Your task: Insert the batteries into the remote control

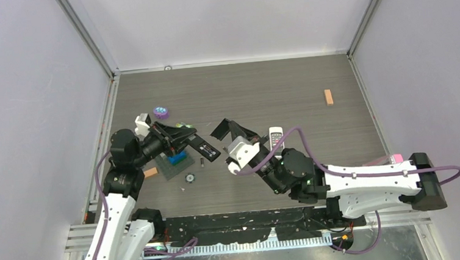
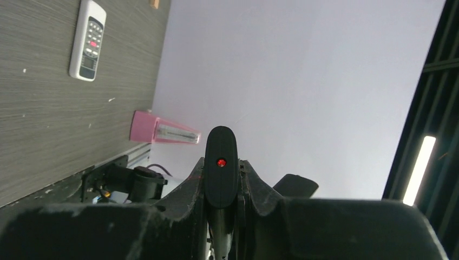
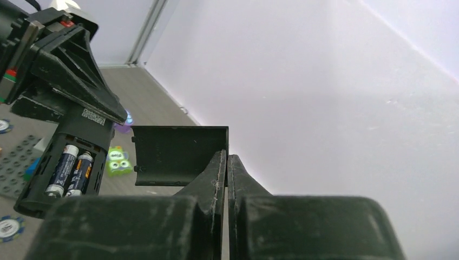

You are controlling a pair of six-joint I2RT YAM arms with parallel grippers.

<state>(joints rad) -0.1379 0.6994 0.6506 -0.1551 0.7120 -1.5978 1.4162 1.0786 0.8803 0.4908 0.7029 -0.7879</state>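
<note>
Right wrist: left claw [image 1: 187, 136] clamps remote [image 3: 81, 132] holding two batteries [image 3: 71, 169]; right claw [image 3: 227, 160] pinches cover [image 3: 173, 154].

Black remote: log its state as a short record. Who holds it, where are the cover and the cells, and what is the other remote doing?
black remote: gripped by left tool, compartment open
batteries: two seated side by side in the compartment
cover: off, pinched by right tool, beside the remote
white remote: lying flat, in neither tool
</note>
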